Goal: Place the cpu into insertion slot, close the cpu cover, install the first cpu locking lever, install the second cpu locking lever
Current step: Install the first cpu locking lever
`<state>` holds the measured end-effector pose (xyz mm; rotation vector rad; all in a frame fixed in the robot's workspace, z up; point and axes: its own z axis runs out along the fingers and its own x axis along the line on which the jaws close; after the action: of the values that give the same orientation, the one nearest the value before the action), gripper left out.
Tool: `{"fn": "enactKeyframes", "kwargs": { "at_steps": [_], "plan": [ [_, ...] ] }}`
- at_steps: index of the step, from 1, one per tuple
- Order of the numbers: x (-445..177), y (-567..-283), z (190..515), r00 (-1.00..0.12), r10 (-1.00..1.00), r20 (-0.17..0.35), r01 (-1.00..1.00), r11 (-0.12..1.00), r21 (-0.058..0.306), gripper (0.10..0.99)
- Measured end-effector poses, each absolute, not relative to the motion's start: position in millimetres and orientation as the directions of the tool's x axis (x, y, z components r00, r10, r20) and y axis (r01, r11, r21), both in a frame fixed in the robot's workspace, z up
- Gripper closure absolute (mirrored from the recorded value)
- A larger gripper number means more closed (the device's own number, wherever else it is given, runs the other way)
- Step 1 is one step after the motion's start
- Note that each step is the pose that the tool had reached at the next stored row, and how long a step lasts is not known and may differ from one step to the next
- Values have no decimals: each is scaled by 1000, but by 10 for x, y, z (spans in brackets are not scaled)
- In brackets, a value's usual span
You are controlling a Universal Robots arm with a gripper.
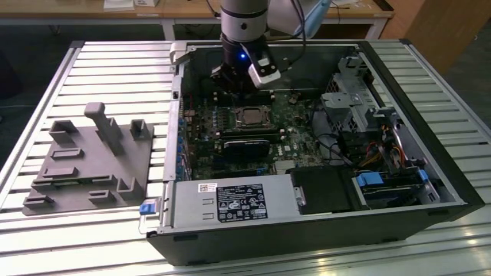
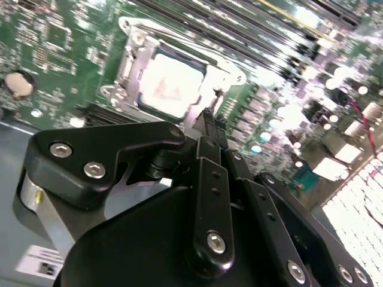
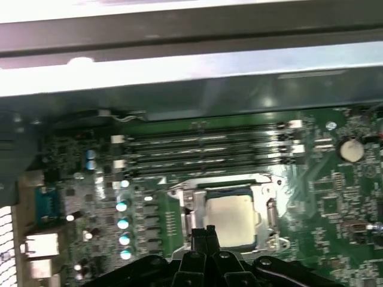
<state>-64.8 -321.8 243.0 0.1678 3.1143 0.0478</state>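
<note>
- as i read both wrist views, the cpu (image 3: 230,216) already lies flat in the slot (image 3: 179,196), with its pale top facing up.
- the cover (image 3: 262,209) looks down around it, its silvery frame bordering the chip on all sides. i judge that from the wrist views, not with certainty.
- i cannot make out how the two locking levers sit; the thin metal at the frame's edges is too hard to read.
- the gripper (image 3: 203,231) has its fingers pressed together and pinches nothing.
- the relation that matters: the fingertips (image 2: 209,118) sit over one edge of the slot, the edge toward the rear ports. the cpu therefore lies to the side of the tips, away from those ports.
- the socket is roughly square, so it has no long axis to line up with. the memory slots run square to the edge the tips are at.
- i cannot tell whether the tips touch the cover's frame or hang just above it.
- in the exterior view the gripper (image 1: 230,86) reaches down into the open case (image 1: 429,172) over the board (image 1: 199,144), close to the cpu (image 1: 251,117).
- my judgement of progress: the chip is placed and the cover is likely closed, while the lever work is unconfirmed.
</note>
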Motion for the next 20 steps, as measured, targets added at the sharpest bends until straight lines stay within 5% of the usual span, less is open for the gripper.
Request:
{"fn": "enactKeyframes", "kwargs": {
  "at_steps": [11,20],
  "plan": [
    [-933,-3218,2429,-994,108,-20,107,993,39,980],
    [-1028,-3219,2429,-994,109,-8,107,984,145,980]
  ]
}}
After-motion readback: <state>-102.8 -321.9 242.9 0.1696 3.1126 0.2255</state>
